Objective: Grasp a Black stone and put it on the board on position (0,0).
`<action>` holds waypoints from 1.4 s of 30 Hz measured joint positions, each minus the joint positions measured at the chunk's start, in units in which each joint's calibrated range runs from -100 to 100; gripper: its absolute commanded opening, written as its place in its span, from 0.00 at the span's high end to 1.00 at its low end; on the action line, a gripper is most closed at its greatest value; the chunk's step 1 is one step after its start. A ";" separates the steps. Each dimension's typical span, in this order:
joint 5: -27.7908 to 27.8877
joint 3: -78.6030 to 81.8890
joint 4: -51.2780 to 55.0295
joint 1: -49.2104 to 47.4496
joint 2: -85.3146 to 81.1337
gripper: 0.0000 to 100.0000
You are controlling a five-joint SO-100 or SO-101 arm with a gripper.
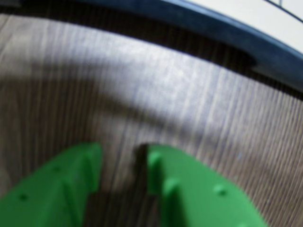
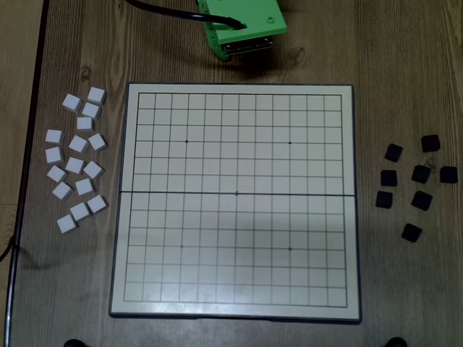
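Wrist view blurred; arm (image 2: 242, 29) cut off overhead.

Desk (image 2: 405, 65): dark brown wood-grain top, grain running near to far in the overhead view, filling almost the whole picture. Left edge: dark rim (image 2: 29, 144), with a lighter brown wooden surface (image 2: 14, 87) beyond it. Light: soft, pale sheen on the grain in the wrist view.

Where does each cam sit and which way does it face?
Wrist view: rides on the arm, looking past the two green plastic fingers at the brown wood-grain table and the dark-framed white grid board's edge.
Overhead view: fixed above, facing straight down at the board, white square stones, black square stones; the green arm shows at the top.
Shared: table, board.
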 measured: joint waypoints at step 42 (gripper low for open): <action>2.59 0.00 0.00 5.71 0.00 0.91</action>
